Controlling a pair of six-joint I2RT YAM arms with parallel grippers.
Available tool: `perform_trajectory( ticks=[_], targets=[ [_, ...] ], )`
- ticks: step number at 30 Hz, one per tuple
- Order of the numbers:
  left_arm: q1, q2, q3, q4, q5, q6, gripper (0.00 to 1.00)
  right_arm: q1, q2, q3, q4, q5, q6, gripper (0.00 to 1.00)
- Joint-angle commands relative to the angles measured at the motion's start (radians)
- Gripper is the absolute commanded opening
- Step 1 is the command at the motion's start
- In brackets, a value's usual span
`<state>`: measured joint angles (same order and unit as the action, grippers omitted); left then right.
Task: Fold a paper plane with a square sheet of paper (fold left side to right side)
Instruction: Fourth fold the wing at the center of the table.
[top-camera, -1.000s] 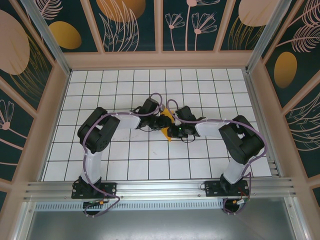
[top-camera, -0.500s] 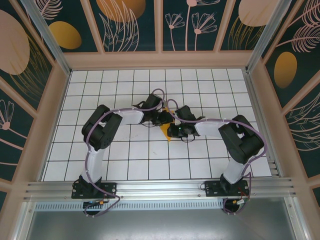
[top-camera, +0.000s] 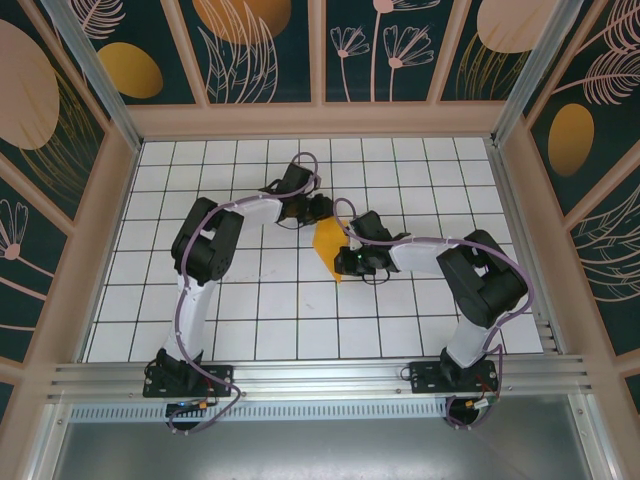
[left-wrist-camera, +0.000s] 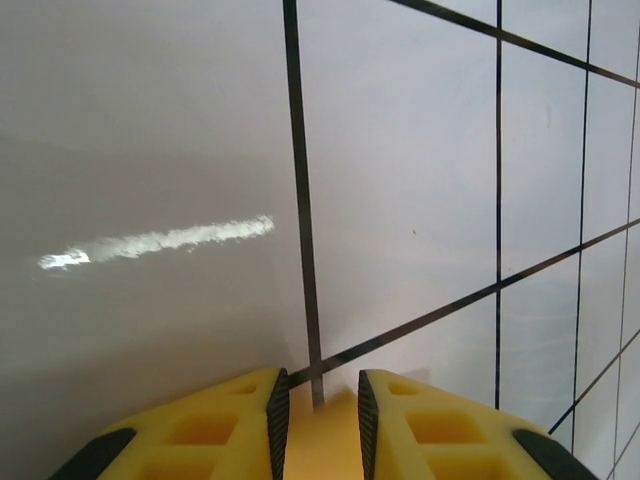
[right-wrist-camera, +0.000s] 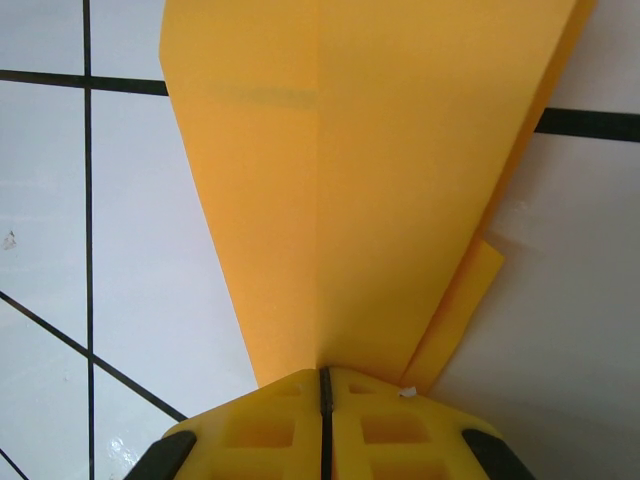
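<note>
View from above: a white gridded table (top-camera: 250, 300) with two robot arms reaching to its middle. A folded orange paper (top-camera: 328, 245), tapering to a point at its near end, lies there on the tiles. The right gripper (top-camera: 343, 263) sits at that near point. Its wrist camera shows the yellow fingers (right-wrist-camera: 270, 420) pressed together, pinching the paper's narrow end at the centre crease (a loose flap sticks out on the right). The left gripper (top-camera: 318, 208) is just beyond the paper's far edge. Its jaws stand narrowly apart with the paper's edge showing between them, and whether they touch the paper cannot be told.
</note>
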<state>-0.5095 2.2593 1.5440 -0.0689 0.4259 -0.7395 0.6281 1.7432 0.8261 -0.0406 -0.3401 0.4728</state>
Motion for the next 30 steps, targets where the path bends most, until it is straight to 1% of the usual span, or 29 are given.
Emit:
perform_trajectory(
  ticks=[1, 5, 8, 14, 16, 20, 21, 23, 25, 27, 30],
  targets=[
    [0.022, 0.027, 0.042, -0.052, -0.014, 0.041, 0.29, 0.011, 0.095, -0.058, -0.19, 0.075, -0.025, 0.11],
    [0.026, 0.003, 0.049, -0.06, -0.012, 0.057, 0.3, 0.011, 0.092, -0.055, -0.189, 0.075, -0.024, 0.11],
    [0.031, -0.044, 0.03, -0.062, -0.023, 0.071, 0.3, 0.011, 0.074, -0.057, -0.171, 0.071, -0.022, 0.11],
    [0.04, -0.227, -0.08, -0.066, -0.106, 0.101, 0.33, 0.004, -0.037, -0.029, -0.117, 0.07, -0.048, 0.14],
    [0.04, -0.305, -0.143, -0.057, -0.125, 0.104, 0.34, -0.003, -0.087, -0.01, -0.105, 0.067, -0.059, 0.2],
    [0.04, -0.445, -0.282, -0.013, -0.119, 0.084, 0.36, -0.039, -0.186, 0.005, -0.09, 0.057, -0.075, 0.3],
    [0.04, -0.479, -0.317, -0.002, -0.113, 0.077, 0.37, -0.054, -0.209, 0.004, -0.083, 0.053, -0.077, 0.33],
    [0.039, -0.53, -0.395, 0.033, -0.083, 0.056, 0.37, -0.076, -0.233, -0.004, -0.067, 0.035, -0.085, 0.39],
    [0.032, -0.573, -0.474, 0.094, -0.031, 0.019, 0.38, -0.132, -0.234, -0.015, -0.037, -0.01, -0.088, 0.41],
    [0.015, -0.58, -0.526, 0.15, 0.008, -0.014, 0.39, -0.156, -0.229, -0.032, 0.002, -0.05, -0.086, 0.44],
    [-0.017, -0.551, -0.54, 0.192, 0.027, -0.036, 0.4, -0.174, -0.225, -0.061, 0.053, -0.077, -0.072, 0.49]
  ],
)
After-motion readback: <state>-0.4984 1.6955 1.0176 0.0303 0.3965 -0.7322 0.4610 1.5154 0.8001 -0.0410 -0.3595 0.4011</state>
